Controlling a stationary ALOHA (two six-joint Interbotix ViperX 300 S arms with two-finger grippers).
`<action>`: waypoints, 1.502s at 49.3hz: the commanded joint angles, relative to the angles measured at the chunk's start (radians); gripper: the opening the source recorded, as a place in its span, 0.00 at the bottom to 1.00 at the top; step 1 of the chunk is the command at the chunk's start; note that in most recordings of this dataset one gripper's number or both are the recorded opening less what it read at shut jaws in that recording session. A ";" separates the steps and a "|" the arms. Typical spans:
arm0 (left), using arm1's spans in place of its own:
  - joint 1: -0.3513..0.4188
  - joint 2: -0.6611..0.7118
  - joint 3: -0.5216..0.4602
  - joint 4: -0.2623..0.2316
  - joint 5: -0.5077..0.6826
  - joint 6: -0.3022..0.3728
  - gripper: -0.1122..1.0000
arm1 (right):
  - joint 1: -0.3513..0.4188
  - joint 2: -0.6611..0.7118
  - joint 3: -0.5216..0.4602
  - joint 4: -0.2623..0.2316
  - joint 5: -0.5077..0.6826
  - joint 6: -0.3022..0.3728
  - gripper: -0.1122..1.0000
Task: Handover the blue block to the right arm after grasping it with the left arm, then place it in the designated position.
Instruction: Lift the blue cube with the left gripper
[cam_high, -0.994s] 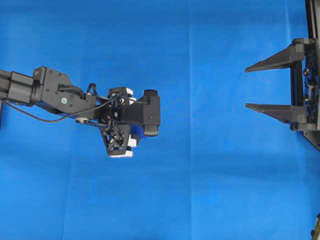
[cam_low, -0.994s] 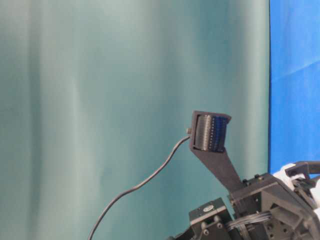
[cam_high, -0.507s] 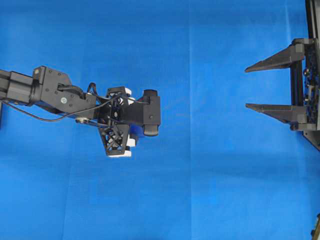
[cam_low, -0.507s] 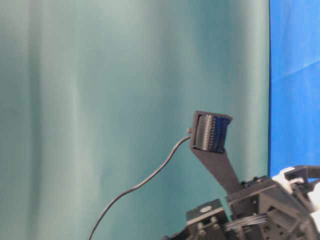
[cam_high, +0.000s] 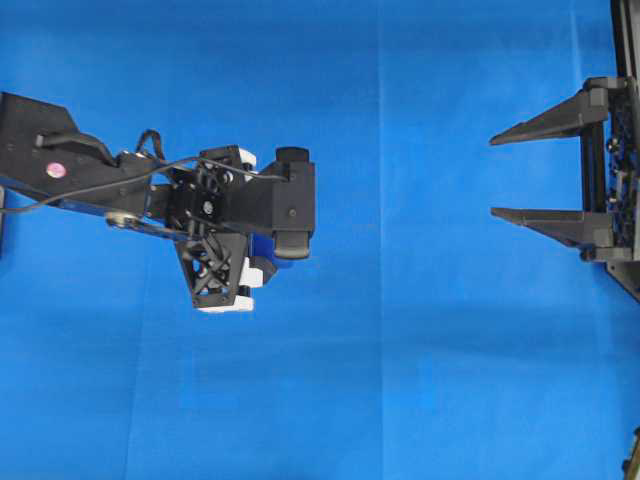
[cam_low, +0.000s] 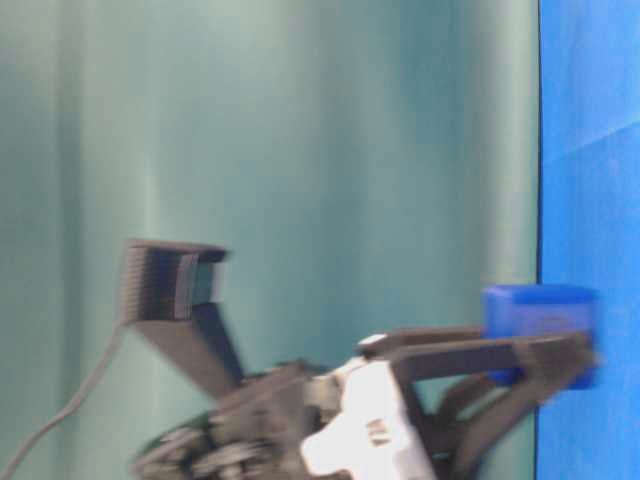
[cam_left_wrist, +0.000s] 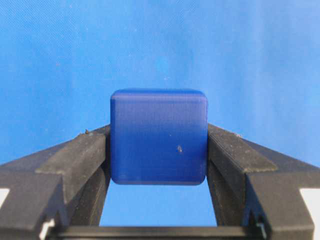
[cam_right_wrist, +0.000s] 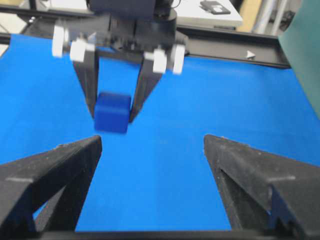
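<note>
A: left hand (cam_left_wrist: 158, 150) state?
B: pinching the blue block (cam_left_wrist: 158, 136), 1 finger (cam_left_wrist: 80, 160) flat on each side face, block sits right at the tips

A: block on the desk?
B: no, clear of the blue cloth (cam_high: 420, 330). Right wrist view shows it hanging between the 2 fingers, cloth visible underneath. Table-level view is blurred but the block (cam_low: 540, 325) is at the finger ends there too

A: overhead?
B: block itself partly hidden under the left arm (cam_high: 120, 180) and its wrist camera, arm lies on the left half of the cloth, hand (cam_high: 262, 262) points toward the right side

A: right hand?
B: right hand (cam_high: 525, 172) at the right edge, spread wide, nothing between its 2 fingers, tips pointing at the left hand. Well apart from the block

A: backdrop?
B: green curtain (cam_low: 280, 150) behind in the table-level view, done
</note>
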 joint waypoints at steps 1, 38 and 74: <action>-0.006 -0.052 -0.052 0.002 0.035 0.002 0.54 | -0.002 0.003 -0.021 0.003 -0.003 0.003 0.97; -0.020 -0.150 -0.222 0.002 0.296 0.005 0.54 | 0.000 0.002 -0.023 0.003 0.008 0.012 0.97; -0.020 -0.155 -0.216 0.003 0.296 0.003 0.54 | 0.000 0.003 -0.025 0.003 0.008 0.012 0.97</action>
